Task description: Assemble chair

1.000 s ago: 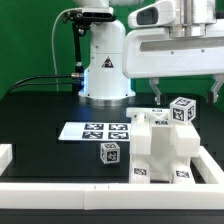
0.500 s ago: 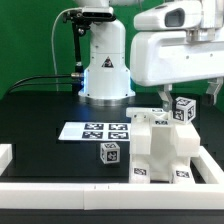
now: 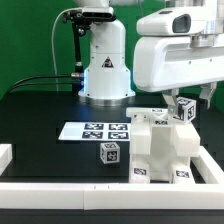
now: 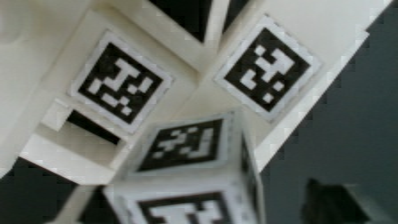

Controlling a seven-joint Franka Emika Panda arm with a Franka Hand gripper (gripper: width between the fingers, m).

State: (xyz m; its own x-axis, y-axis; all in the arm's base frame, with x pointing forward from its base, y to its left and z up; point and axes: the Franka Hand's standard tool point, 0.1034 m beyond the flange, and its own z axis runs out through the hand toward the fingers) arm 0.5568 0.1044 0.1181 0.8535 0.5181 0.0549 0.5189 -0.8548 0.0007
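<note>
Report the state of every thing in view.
Chair: partly built, standing on the table.
Gripper: low over the chair's tagged post; jaws visible.
Cube: loose on the table, apart from the chair.
Marker board: flat on the table.

**Operator:** State the arm's pose.

**Technician:** The base pedestal [image 3: 100,62] stands upright at the rear centre of the exterior view. The upper links run out of frame. The wrist housing [image 3: 178,55] shows at the exterior view's upper right, facing straight down.

**Operator:** Gripper orientation?

**Technician:** The gripper [image 3: 183,98] hangs vertically below the housing. One finger [image 3: 161,96] shows toward the exterior view's left. The opposite finger shows toward the right.

**Operator:** Jaw state?

**Technician:** The jaws stand apart. Whether the pads bear on anything cannot be determined.
</note>
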